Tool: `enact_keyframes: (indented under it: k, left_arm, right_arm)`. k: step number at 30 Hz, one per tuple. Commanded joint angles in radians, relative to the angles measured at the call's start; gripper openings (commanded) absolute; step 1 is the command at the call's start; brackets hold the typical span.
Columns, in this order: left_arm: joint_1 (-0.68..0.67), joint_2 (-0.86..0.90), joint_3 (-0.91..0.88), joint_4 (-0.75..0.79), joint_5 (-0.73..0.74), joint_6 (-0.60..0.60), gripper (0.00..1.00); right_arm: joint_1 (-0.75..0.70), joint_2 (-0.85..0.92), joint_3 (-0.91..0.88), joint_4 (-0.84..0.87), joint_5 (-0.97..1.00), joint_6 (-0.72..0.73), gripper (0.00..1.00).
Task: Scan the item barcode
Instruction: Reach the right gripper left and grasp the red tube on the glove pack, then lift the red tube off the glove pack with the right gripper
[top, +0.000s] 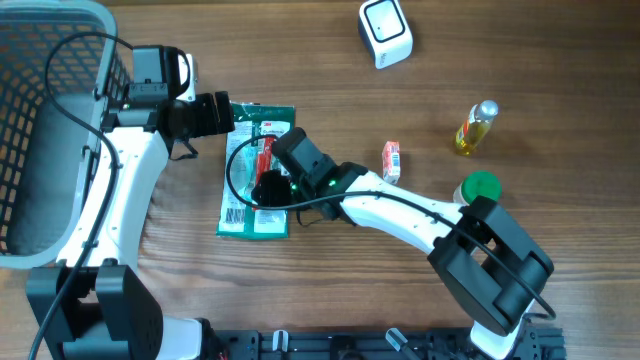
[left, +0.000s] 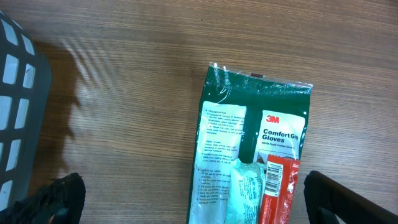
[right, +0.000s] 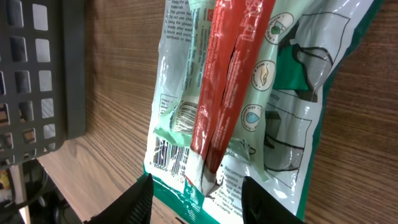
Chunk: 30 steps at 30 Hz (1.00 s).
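Observation:
A green 3M gloves packet (top: 255, 205) lies flat on the wooden table, with a slim red sachet (top: 264, 158) on top of it. My right gripper (top: 266, 188) hovers low over both. In the right wrist view its fingers stand partly closed on either side of the red sachet's (right: 221, 93) lower end, with a gap on each side. A barcode (right: 171, 158) shows on the gloves packet (right: 280, 124). My left gripper (top: 213, 113) is wide open at the packet's far end. The packet (left: 249, 143) and sachet (left: 277, 186) sit nearer its right finger.
A white scanner (top: 385, 32) stands at the back of the table. A grey mesh basket (top: 40, 130) fills the left side. A small red packet (top: 391, 160), a yellow bottle (top: 476, 128) and a green-capped item (top: 480, 187) lie to the right.

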<state>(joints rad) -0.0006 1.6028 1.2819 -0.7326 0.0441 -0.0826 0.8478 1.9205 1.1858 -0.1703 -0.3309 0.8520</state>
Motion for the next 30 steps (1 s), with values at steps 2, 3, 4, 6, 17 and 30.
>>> enact_keyframes:
  k: [2, 3, 4, 6, 17, 30]
  left_arm:
    - [0.003, -0.004, 0.007, 0.003, 0.008, 0.016, 1.0]
    - [0.003, -0.004, 0.007, 0.003, 0.008, 0.016, 1.0]
    - [0.003, -0.004, 0.007, 0.003, 0.008, 0.016, 1.0]
    - [0.003, -0.004, 0.007, 0.003, 0.008, 0.016, 1.0]
    - [0.003, -0.004, 0.007, 0.003, 0.008, 0.016, 1.0]
    - [0.003, -0.004, 0.007, 0.003, 0.008, 0.016, 1.0]
  right_arm:
    - [0.013, 0.022, -0.002, 0.006, 0.023, 0.015, 0.46]
    - [0.013, 0.024, -0.002, 0.006, 0.025, 0.015, 0.46]
    - [0.013, 0.029, -0.002, 0.006, 0.024, 0.016, 0.46]
    - [0.013, 0.044, -0.003, 0.01, 0.024, 0.016, 0.46]
    - [0.013, 0.072, -0.002, 0.053, 0.016, 0.023, 0.35]
    - [0.013, 0.072, -0.002, 0.05, 0.016, 0.023, 0.04]
